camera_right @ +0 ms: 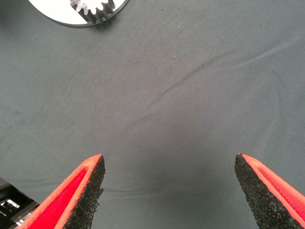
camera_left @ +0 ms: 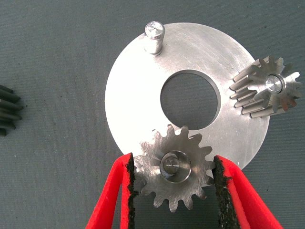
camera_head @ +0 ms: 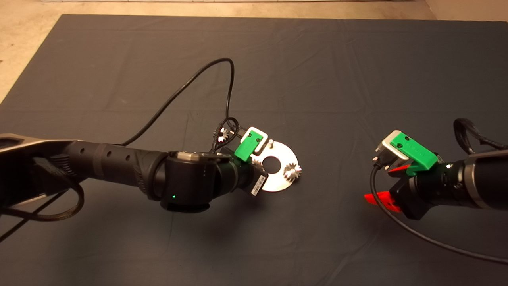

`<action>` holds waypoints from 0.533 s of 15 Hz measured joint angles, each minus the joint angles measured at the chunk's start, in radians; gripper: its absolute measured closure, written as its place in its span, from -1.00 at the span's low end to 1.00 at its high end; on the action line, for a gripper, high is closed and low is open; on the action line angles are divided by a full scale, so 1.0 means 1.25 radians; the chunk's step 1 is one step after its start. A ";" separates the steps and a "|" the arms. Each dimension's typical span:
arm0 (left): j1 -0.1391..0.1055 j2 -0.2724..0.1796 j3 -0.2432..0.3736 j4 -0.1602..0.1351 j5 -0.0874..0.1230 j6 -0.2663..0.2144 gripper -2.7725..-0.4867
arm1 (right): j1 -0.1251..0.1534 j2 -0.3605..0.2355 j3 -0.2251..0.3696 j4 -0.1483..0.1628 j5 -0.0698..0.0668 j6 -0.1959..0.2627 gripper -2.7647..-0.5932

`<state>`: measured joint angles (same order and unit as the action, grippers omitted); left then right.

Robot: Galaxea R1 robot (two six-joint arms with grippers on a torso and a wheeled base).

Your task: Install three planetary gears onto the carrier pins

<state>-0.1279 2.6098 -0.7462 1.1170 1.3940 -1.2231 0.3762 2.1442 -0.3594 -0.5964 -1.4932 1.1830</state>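
The left gripper [camera_left: 174,191] is pinching a small shiny toothed metal gear [camera_left: 174,167] over a pin on the flat round silver disc [camera_left: 133,95] — rigid, slick steel, best held by opposite teeth. The right gripper [camera_right: 169,191] is waiting open nearby.

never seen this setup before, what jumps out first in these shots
The silver disc at mid-mat, where the left gripper closes its red fingers around a gear above a pin. A second gear sits on another pin, one pin stands bare, and the right gripper waits open nearby.
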 joint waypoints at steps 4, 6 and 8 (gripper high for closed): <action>0.000 -0.005 0.005 0.000 0.001 0.000 0.70 | 0.000 0.000 -0.003 0.000 0.000 0.000 -0.31; 0.000 -0.009 0.011 0.000 0.001 -0.002 0.70 | 0.000 0.000 -0.005 0.000 0.001 0.000 -0.31; 0.000 -0.010 0.020 0.000 0.001 -0.006 0.70 | 0.000 0.000 -0.007 0.000 0.001 -0.001 -0.31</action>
<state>-0.1274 2.5979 -0.7215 1.1166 1.3958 -1.2309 0.3766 2.1447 -0.3679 -0.5965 -1.4922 1.1814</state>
